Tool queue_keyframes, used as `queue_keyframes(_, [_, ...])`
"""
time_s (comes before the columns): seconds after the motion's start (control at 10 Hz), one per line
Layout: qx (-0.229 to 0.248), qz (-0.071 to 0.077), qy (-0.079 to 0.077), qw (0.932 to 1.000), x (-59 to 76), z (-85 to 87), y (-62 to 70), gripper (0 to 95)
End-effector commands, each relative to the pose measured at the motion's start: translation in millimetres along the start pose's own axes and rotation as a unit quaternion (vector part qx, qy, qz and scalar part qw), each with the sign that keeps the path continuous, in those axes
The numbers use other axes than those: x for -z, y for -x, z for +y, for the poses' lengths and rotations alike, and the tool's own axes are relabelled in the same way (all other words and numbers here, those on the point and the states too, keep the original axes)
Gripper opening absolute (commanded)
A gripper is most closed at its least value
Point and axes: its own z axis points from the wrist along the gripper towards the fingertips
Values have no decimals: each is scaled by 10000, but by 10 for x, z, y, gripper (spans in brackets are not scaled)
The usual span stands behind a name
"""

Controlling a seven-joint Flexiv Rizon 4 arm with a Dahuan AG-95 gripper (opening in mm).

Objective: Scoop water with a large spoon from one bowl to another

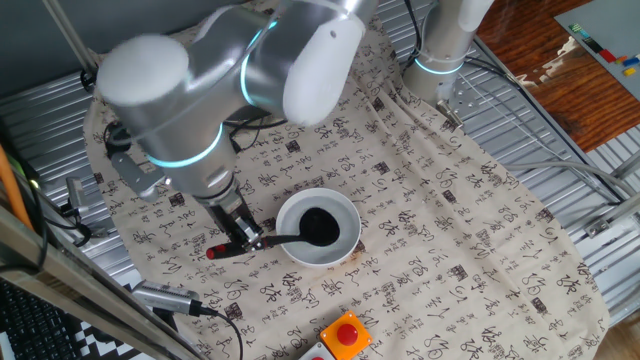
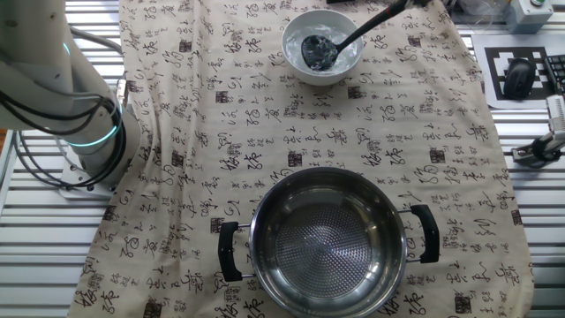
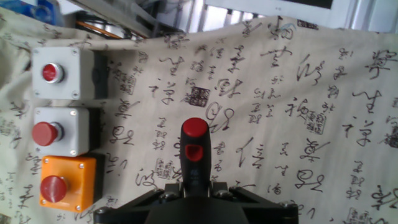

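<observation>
2 bowls (image 2: 321,40) (image 2: 325,240), 1 ladle (image 2: 340,41) (3 button boxes (image 3: 62,73) (image 3: 61,131) (image 3: 67,182)).

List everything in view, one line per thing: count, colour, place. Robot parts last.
large spoon: one, black with a red-tipped handle, cup in the white bowl, handle in the gripper.
white bowl: one, white, on the cloth at the far end from the steel bowl.
steel bowl: one, shiny with two black handles, on the cloth.
tablecloth: one, beige with black script, covering the table.
button boxes: three, two grey and one orange, red buttons, at the cloth's edge.
gripper: one, black, clamped on the spoon handle.
</observation>
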Motion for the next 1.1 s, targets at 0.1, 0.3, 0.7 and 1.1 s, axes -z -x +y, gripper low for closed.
queue_keyframes(0.1, [16,-32,36,10000,14,15,3,0])
queue_keyframes(0.3, [56,-82,43,9999,13,18,-24,0])
queue_keyframes(0.7, [66,64,45,9999,64,56,-61,0])
queue_keyframes(1.1, [6,227,66,9997,158,131,-97,0])
